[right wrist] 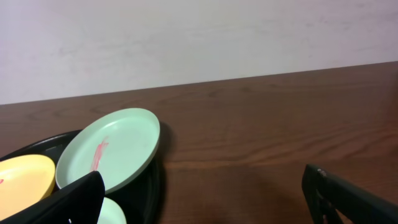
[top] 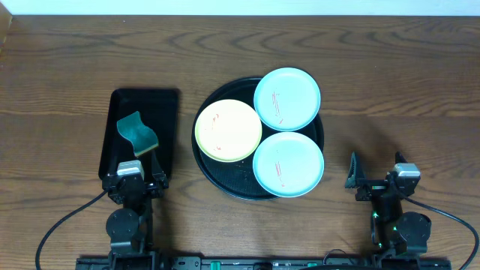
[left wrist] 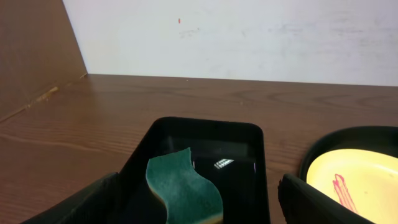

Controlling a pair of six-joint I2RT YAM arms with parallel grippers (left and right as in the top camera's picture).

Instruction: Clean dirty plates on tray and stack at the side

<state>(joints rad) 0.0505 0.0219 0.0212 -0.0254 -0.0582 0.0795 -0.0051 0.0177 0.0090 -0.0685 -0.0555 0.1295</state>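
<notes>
Presently, the tray (top: 236, 180) sits mid-bench (top: 60, 75) and carries all three plates. The yellow plate (top: 228, 130) lies in the tray's left part. The far mint plate (top: 287, 99) sits at the tray's far right; the right wrist view shows it tilted, with its outer edge riding on the rim and overhanging it. The near mint plate (top: 288, 164) lies at the tray's near right and reaches the rim. The three crowd edge to edge; whether any overlaps another cannot be told. Each bears thin red streaks. Left of the tray, and apart from it, lies a small tray (top: 150, 105) with a green sponge (top: 137, 133) in its middle. The left hand (top: 139, 161) stands at the small tray's near end, just behind the sponge, its fingers spread wide and holding nothing. The right hand (top: 375, 171) stands over bare bench to the right of the tray, apart from it and level with its near edge, its fingers likewise wide and empty.
</notes>
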